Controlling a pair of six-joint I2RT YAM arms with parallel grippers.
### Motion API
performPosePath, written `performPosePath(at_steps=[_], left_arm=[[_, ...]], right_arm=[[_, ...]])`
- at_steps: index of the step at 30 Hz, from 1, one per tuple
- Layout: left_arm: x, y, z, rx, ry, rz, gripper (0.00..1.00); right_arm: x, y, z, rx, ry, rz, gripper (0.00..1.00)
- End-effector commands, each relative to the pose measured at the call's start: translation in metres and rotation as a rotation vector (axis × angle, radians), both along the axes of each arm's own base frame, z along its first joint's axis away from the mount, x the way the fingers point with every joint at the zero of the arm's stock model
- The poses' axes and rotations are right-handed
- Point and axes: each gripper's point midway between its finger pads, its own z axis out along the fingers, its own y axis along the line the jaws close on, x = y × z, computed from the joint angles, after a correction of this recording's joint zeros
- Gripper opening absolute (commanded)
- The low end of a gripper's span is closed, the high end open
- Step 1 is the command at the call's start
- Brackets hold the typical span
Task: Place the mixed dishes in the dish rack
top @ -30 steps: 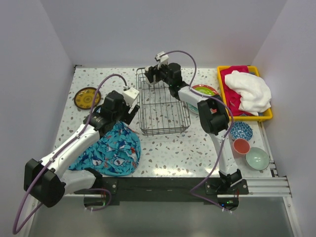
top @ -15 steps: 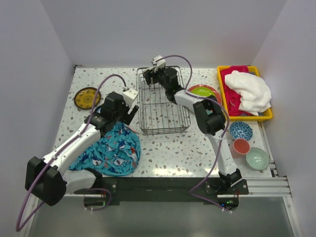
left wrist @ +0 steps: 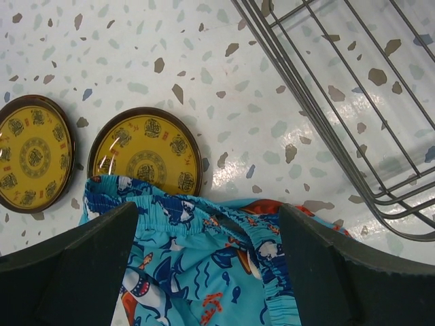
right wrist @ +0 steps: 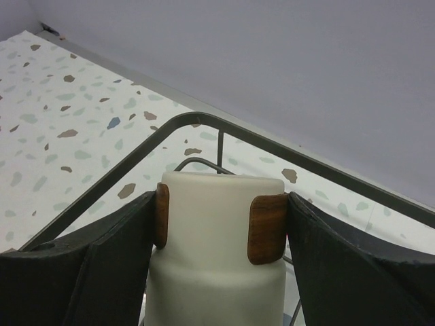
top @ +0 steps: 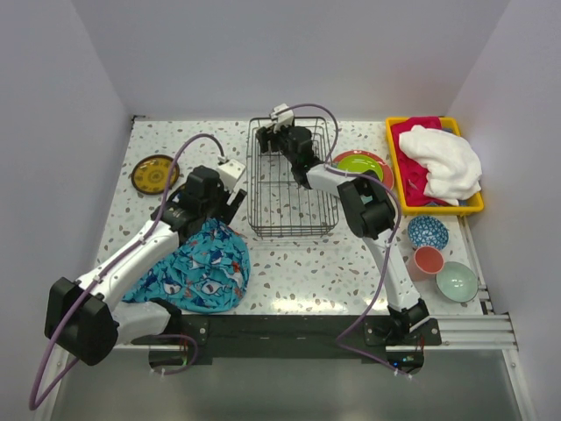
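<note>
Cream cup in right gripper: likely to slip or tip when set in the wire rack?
The smooth cream cylindrical cup looks slick, so it may slip in the right gripper, which pinches only its upper wall. Tall and narrow, it could tip on the bars of the dark grey wire dish rack.

Around the one dish rack [top: 292, 235]: two yellow-olive plates [left wrist: 146, 153] and one blue patterned cloth [top: 197, 267] to its left, one lime-green plate [top: 361, 164], two bowls [top: 428, 232], one pink cup [top: 428, 260] and one yellow tray [top: 391, 153] to its right, one cream cup [right wrist: 216, 238] at its rim.
</note>
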Motion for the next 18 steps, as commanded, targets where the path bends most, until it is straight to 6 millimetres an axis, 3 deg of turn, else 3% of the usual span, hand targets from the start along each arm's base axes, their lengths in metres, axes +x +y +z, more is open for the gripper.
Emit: performPosePath(at_steps=[1, 4, 5, 7, 10, 11, 13, 14, 15, 16, 18], left_arm=[[0.021, -0.005, 0.023, -0.071, -0.086, 0.016, 0.89], [0.033, -0.007, 0.028, -0.115, -0.100, 0.020, 0.91], [0.043, -0.003, 0.038, -0.150, -0.109, 0.030, 0.91], [0.054, 0.000, 0.032, -0.195, -0.057, 0.049, 0.90], [0.078, 0.007, 0.041, -0.320, -0.002, 0.048, 0.77], [0.080, -0.003, 0.037, -0.375, 0.034, 0.000, 0.73], [0.083, -0.010, 0.040, -0.483, 0.060, -0.033, 0.48], [0.074, -0.032, 0.044, -0.576, 0.099, -0.161, 0.35], [0.075, -0.043, 0.054, -0.642, 0.087, -0.221, 0.09], [0.070, -0.053, 0.054, -0.690, 0.107, -0.273, 0.00], [0.062, -0.075, 0.072, -0.831, 0.121, -0.396, 0.00]], right_arm=[[0.005, -0.025, 0.108, 0.105, -0.181, -0.109, 0.00], [0.000, -0.030, 0.124, 0.110, -0.182, -0.115, 0.00], [-0.004, -0.031, 0.137, 0.117, -0.192, -0.113, 0.00], [-0.010, -0.034, 0.144, 0.122, -0.172, -0.113, 0.00], [-0.022, -0.038, 0.162, 0.177, -0.108, -0.108, 0.00], [-0.027, -0.041, 0.168, 0.181, -0.064, -0.111, 0.00], [-0.035, -0.038, 0.172, 0.267, 0.041, -0.105, 0.00], [-0.039, -0.037, 0.166, 0.273, 0.121, -0.104, 0.00], [-0.044, -0.037, 0.170, 0.307, 0.167, -0.104, 0.00], [-0.048, -0.034, 0.168, 0.379, 0.245, -0.110, 0.00], [-0.056, -0.034, 0.163, 0.419, 0.349, -0.118, 0.00]])
